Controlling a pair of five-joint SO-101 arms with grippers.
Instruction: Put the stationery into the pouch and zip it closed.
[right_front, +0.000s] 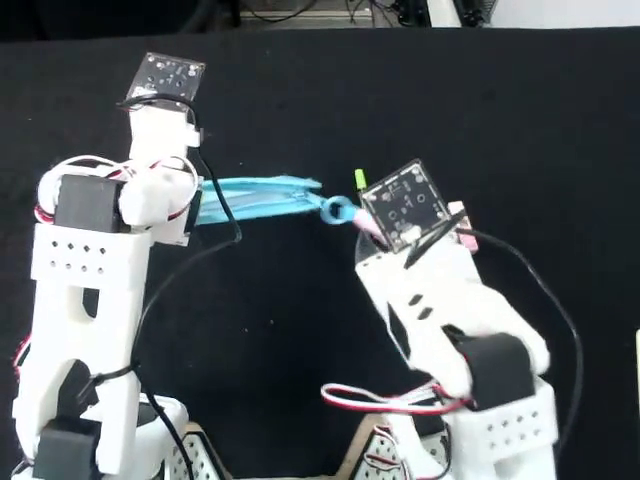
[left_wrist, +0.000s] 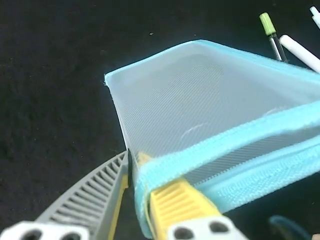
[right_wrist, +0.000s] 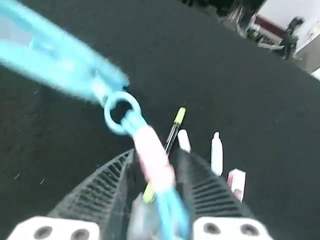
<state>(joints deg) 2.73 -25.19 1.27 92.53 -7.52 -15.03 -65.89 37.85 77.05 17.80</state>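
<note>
The light-blue mesh pouch (right_front: 260, 195) hangs stretched between both arms above the black table. My left gripper (right_front: 195, 205) is shut on the pouch's end; in the left wrist view its fingers (left_wrist: 172, 200) pinch the blue trim of the pouch (left_wrist: 200, 100). My right gripper (right_front: 366, 228) is opening around the zipper pull, a pink-and-blue strap (right_wrist: 152, 155) behind the blue ring (right_wrist: 121, 112). A green-capped pen (right_wrist: 175, 122), two white pens (right_wrist: 216, 152) and a pink eraser (right_wrist: 236, 182) lie on the table beyond the right gripper.
The black cloth table (right_front: 500, 120) stretches open behind and to the right of the arms. Red and black cables (right_front: 390, 398) loop near the right arm's base. The green pen tip (right_front: 359, 179) sticks out just behind the right wrist camera.
</note>
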